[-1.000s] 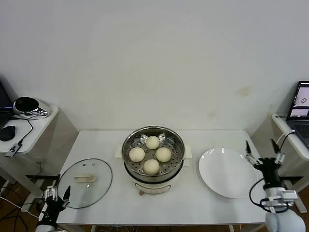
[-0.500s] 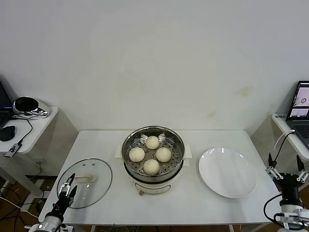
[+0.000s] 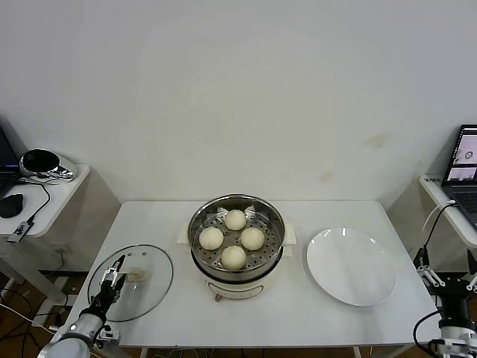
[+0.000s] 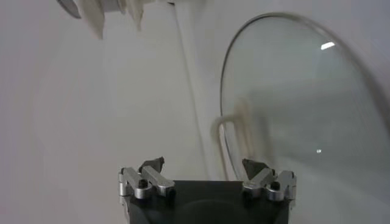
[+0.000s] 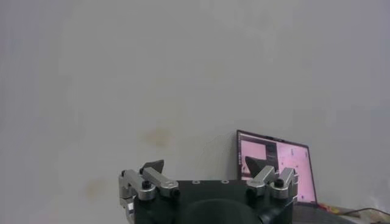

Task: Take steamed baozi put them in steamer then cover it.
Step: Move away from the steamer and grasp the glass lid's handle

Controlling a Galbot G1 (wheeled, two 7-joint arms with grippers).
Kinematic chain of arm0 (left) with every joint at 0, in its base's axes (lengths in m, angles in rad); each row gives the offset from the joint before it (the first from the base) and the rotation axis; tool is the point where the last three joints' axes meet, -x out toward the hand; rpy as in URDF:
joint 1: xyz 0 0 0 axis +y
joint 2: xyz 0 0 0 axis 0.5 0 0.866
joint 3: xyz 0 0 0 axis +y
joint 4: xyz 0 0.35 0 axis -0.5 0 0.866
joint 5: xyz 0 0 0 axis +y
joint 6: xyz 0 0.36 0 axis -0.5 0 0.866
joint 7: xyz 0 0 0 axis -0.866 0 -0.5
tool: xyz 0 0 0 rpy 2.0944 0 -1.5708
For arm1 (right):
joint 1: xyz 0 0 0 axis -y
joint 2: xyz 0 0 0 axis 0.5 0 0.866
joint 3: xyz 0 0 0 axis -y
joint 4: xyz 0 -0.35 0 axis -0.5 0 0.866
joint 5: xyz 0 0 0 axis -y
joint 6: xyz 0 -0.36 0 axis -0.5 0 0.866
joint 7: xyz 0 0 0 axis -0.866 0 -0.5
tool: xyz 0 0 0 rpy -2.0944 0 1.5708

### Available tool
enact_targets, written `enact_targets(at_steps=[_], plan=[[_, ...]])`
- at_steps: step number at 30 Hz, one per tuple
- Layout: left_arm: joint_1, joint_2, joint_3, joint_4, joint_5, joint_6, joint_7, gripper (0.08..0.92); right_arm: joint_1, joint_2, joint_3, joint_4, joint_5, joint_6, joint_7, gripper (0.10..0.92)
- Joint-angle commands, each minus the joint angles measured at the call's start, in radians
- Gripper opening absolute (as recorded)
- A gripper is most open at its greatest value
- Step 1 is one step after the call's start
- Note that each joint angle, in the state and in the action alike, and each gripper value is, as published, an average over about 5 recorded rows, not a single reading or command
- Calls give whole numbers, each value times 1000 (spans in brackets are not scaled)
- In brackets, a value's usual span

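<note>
The right gripper (image 5: 206, 167) is seen from behind, its two fingers spread wide apart with nothing held between them. A plain pale wall (image 5: 152, 73), marked by a faint yellowish stain (image 5: 159, 137), fills most of the scene beyond. An open laptop (image 5: 275, 165) with a lit pink screen stands against that wall.

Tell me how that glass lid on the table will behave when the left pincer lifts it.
The glass lid looks rigid and probably heavy for its thinness, so it may tilt if gripped off-centre. Its smooth glass seems slippery and breakable; the white handle is likely the safest hold. Lying flat, it should slide rather than roll if the open left pincer nudges it.
</note>
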Motion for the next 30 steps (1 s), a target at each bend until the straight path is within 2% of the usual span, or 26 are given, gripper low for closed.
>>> enact_targets(at_steps=[1,14,17,30], plan=[[-100,13,28,62,4,-7,15,823,-11,11,11,3,-5,4,1,823],[-147,-1,46,144,-76,-30,14,823,-15,25,7,-3,-27,13,-2,823],[-149,-5,44,158,-81,-38,10,798,-16,25,6,-3,-30,13,-3,823],[-141,-18,35,195,-112,-39,-19,437,-16,19,-5,-3,-33,13,-5,823]])
